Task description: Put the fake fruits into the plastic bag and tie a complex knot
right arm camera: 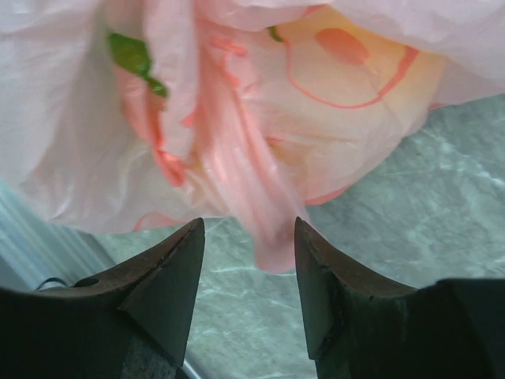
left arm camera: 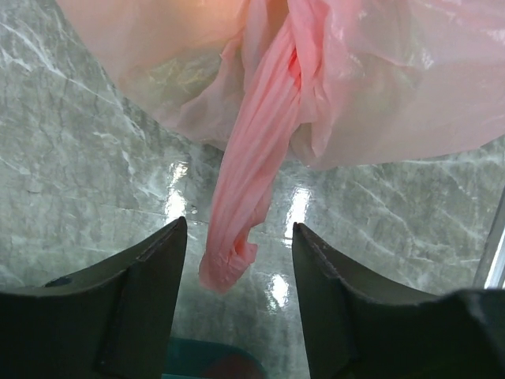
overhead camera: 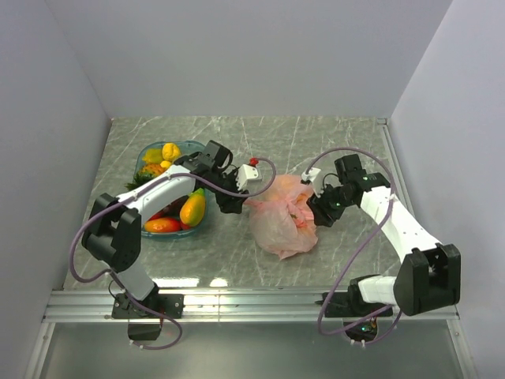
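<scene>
The pink plastic bag (overhead camera: 282, 213) lies on the marble table between my arms, with fruit shapes showing through it. My left gripper (overhead camera: 233, 202) is open at the bag's left side. In the left wrist view a bunched pink handle (left arm camera: 252, 174) hangs down between the open fingers (left arm camera: 150, 272) without being pinched. My right gripper (overhead camera: 319, 212) is open at the bag's right side. In the right wrist view a pink fold (right arm camera: 260, 213) droops between its fingers (right arm camera: 177, 264), and orange and green fruit (right arm camera: 347, 95) shows through the plastic. More fake fruits (overhead camera: 192, 208) lie in the teal tray.
The teal tray (overhead camera: 155, 148) stands at the left, partly under my left arm, holding mangoes, an orange and red pieces. Grey walls close in the table on the left, back and right. A metal rail (overhead camera: 252, 304) runs along the near edge.
</scene>
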`<control>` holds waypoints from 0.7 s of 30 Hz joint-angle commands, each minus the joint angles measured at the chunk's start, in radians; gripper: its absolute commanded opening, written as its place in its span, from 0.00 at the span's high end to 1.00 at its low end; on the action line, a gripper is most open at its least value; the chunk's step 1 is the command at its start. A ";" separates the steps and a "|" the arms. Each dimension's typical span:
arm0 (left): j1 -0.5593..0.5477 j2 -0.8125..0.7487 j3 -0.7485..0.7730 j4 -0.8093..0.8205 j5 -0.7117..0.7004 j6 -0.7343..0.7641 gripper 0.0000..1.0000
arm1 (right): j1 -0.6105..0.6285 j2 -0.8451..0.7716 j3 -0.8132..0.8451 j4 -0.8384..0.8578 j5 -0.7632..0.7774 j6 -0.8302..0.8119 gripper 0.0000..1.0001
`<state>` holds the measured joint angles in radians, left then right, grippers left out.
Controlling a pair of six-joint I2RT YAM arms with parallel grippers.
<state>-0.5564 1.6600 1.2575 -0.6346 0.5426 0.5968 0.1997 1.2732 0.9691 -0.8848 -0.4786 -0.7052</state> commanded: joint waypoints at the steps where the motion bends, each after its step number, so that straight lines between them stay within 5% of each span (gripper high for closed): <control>1: -0.017 0.018 0.039 -0.019 -0.009 0.064 0.39 | 0.014 0.035 -0.003 0.063 0.087 -0.020 0.45; 7: -0.037 0.070 0.056 0.016 -0.050 0.060 0.44 | 0.015 0.080 -0.020 0.099 0.132 -0.060 0.51; 9: -0.037 0.079 0.062 0.026 -0.050 0.049 0.56 | 0.017 0.087 -0.018 0.107 0.136 -0.059 0.65; 10: -0.037 0.084 0.063 0.033 -0.055 0.040 0.63 | 0.017 0.087 -0.017 0.116 0.140 -0.053 0.83; 11: -0.037 0.087 0.068 0.038 -0.058 0.025 0.80 | 0.018 0.087 -0.013 0.116 0.144 -0.048 0.90; 13: -0.036 0.098 0.077 0.029 -0.073 0.015 0.95 | 0.017 0.084 -0.013 0.113 0.156 -0.042 1.00; 21: 0.131 0.058 0.132 0.065 -0.082 -0.163 1.00 | -0.095 -0.003 -0.024 0.113 0.215 -0.028 1.00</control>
<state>-0.5190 1.7626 1.3216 -0.5938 0.4927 0.5262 0.1776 1.3132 0.9394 -0.7616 -0.3527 -0.7300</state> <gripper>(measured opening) 0.016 0.009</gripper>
